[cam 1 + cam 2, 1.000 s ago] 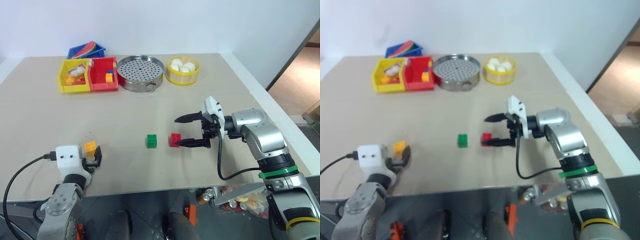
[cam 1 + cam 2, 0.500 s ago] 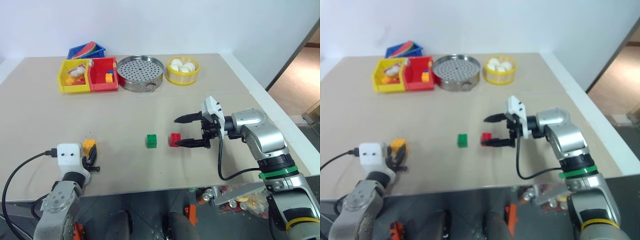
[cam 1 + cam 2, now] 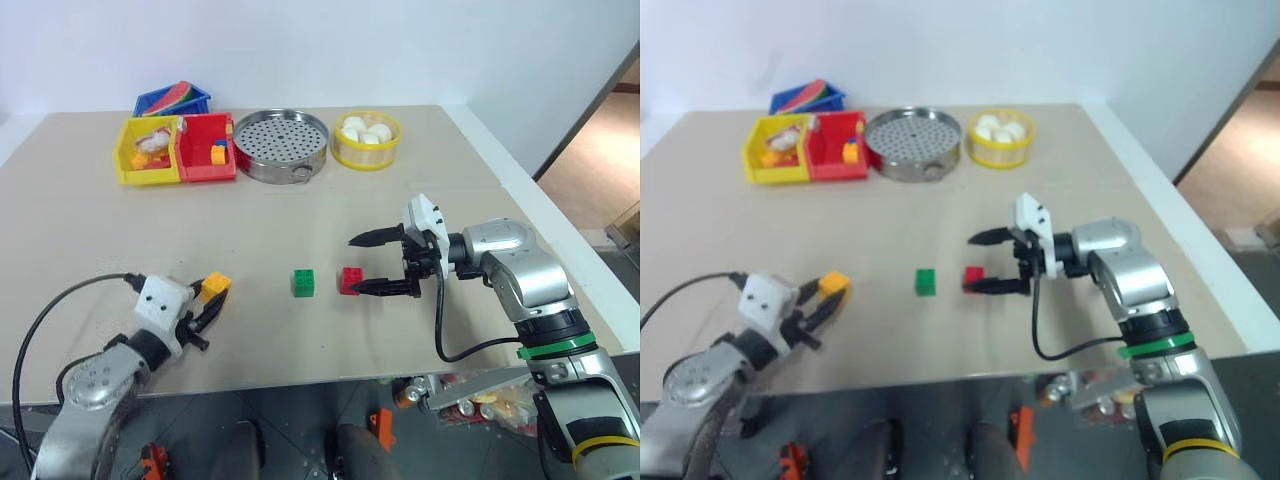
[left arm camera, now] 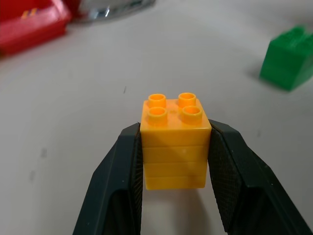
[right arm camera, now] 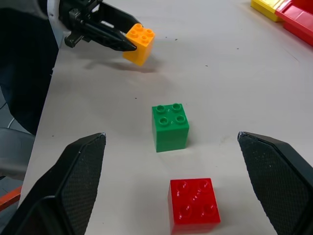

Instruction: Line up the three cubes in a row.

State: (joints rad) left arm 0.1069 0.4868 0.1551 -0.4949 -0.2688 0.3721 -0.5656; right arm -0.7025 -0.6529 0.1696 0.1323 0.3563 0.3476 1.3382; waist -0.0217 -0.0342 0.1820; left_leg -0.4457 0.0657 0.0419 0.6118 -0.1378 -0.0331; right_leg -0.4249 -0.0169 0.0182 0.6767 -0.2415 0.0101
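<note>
Left wrist view first: yellow-orange cube [image 4: 175, 142] pinched between the left fingers [image 4: 226, 166], one black pad flat on each smooth side, studs up, so gripping it squarely and probably ready to carry over to the others. From the right wrist view, seems lifted just off the tabletop [image 5: 230, 73], judging by the shadow under it. Green cube [image 3: 303, 282] sitting well ahead of those fingers, red cube [image 3: 351, 279] just beside it, both already roughly in line. Right fingers [image 3: 985, 286] spread wide and holding nothing, red cube right at the tip of the lower one, maybe parked there to steady or nudge the row. All three glossy hard plastic, boxy, four round studs on top. Finger pads finely textured, rubbery looking. Tabletop matte beige
</note>
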